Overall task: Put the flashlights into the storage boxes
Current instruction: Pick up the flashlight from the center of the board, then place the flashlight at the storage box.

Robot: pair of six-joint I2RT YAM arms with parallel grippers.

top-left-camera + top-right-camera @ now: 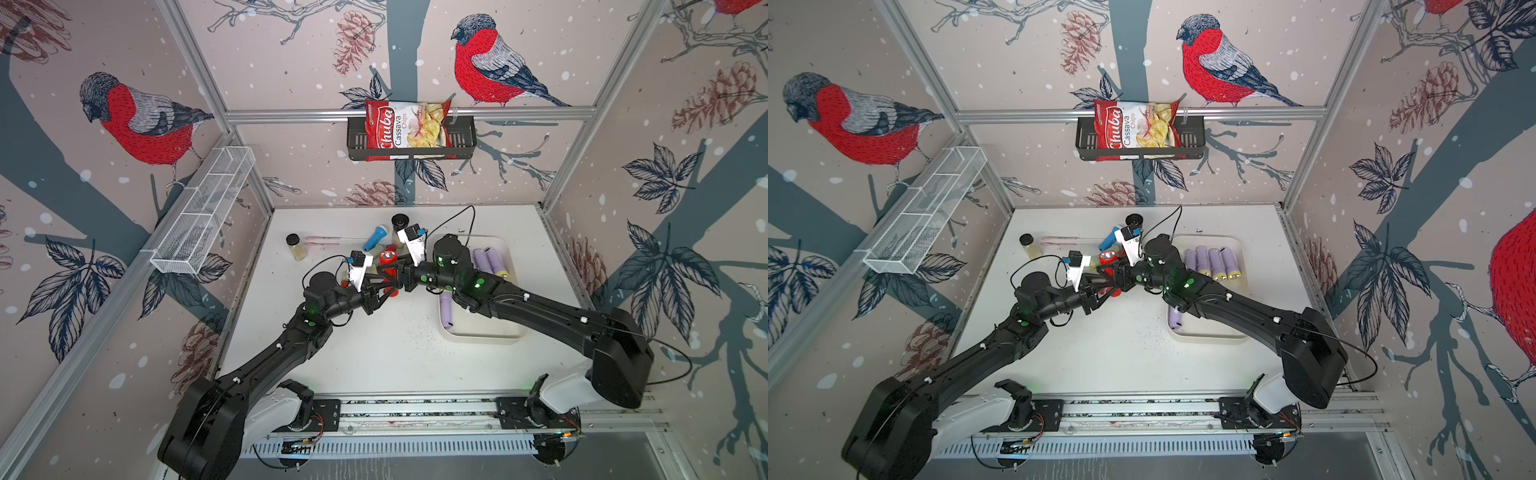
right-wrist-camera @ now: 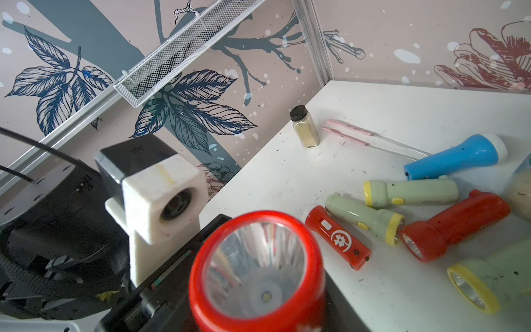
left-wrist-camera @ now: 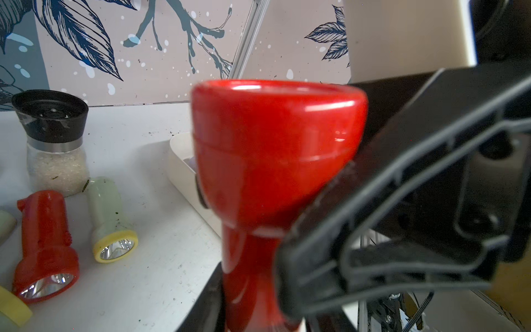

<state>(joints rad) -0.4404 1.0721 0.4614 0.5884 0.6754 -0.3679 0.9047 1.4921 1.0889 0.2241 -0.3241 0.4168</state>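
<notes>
Standing upright in left tool (image 1: 390,287), red flashlight (image 1: 388,268), lens skyward.

My left arm (image 1: 266,357) reaches in from the near left and my right arm (image 1: 540,307) from the near right, wrists almost meeting mid-table. My left gripper (image 1: 386,289) clamps the red flashlight (image 1: 387,261) upright. One finger (image 3: 402,186) of my right gripper (image 1: 401,272) lies against its neck.

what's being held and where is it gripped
The red flashlight, head up: the left gripper is shut on its handle, below the head. The right gripper has a finger against its neck, but whether it grips cannot be told.
</notes>
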